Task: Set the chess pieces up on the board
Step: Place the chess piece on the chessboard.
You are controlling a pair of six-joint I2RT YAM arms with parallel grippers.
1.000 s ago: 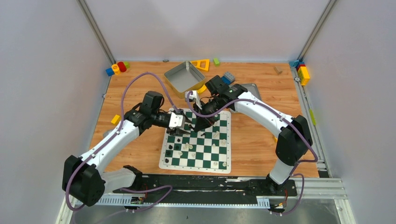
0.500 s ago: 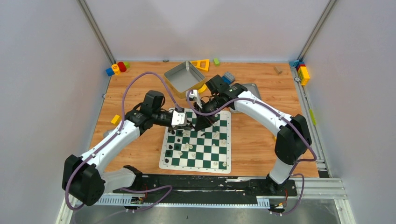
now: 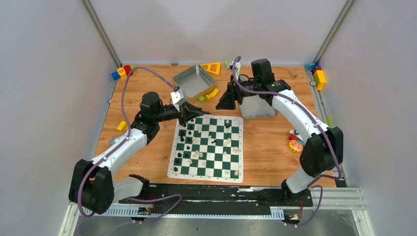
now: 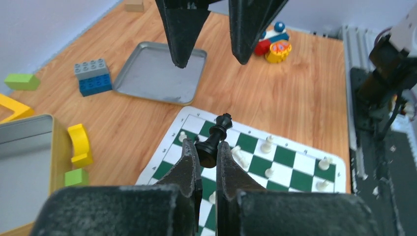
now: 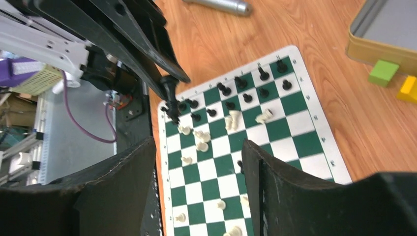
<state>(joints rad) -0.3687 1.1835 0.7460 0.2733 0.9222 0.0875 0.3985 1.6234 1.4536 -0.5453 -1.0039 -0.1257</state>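
The board (image 3: 172,173) is a green-and-white checked mat lying at the table's near middle, also seen in the left wrist view (image 4: 290,157) and the right wrist view (image 5: 290,123). Black chess pieces (image 3: 182,142) crowd its left side and white ones (image 3: 231,145) are scattered across it, some tipped over. My left gripper (image 3: 184,117) hangs over the board's far left corner, shut on the base of a black king (image 4: 216,140). My right gripper (image 3: 222,104) is open and empty, raised beyond the board's far edge, its fingers (image 5: 255,162) wide apart.
A yellow-rimmed metal tin (image 3: 193,81) stands behind the board and a flat grey tray (image 3: 255,105) lies under the right arm. Toy blocks (image 3: 123,72) sit in the far corners, with a yellow block (image 3: 121,126) at the left and a red-yellow toy (image 3: 295,143) at the right.
The left gripper closed on the black king and lifted back left. The right gripper let go, opened wide and withdrew to the far right, towards the tray.
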